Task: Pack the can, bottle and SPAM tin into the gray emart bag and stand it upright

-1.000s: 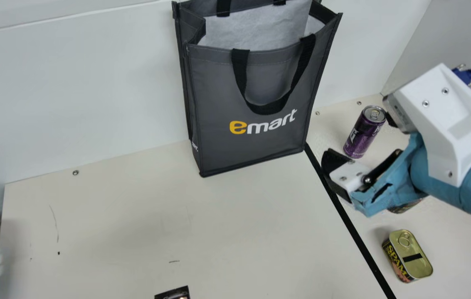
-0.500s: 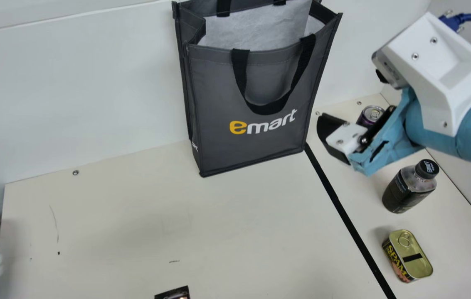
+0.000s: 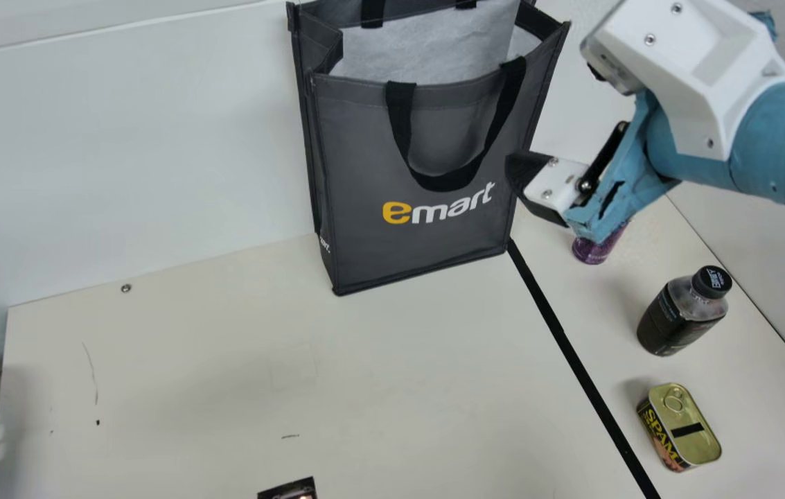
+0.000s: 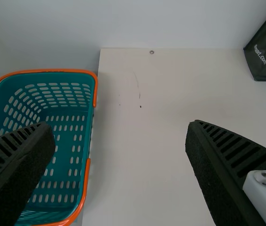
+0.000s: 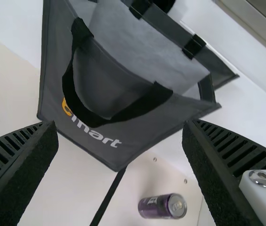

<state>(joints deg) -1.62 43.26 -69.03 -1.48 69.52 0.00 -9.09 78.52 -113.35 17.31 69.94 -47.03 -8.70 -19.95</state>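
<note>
From here I see a plain white wall (image 3: 156, 152) beyond the right claw (image 3: 555, 125), another pale wall (image 3: 773, 256) off to its right, and below it the cream table (image 3: 184, 374), softly shadowed, crossed by a black strip (image 3: 562, 339).

1. Passable across the bare tabletop (image 3: 191, 360) between teal basket (image 4: 48, 71) and black line (image 3: 564, 337).
2. Blocked at the back by the emart bag (image 3: 357, 166), at the near edge by a dark item (image 3: 295, 489).
3. Interrupted beyond the line by can (image 3: 589, 253), bottle (image 3: 673, 322) and SPAM tin (image 3: 686, 419), with gaps between.
</note>
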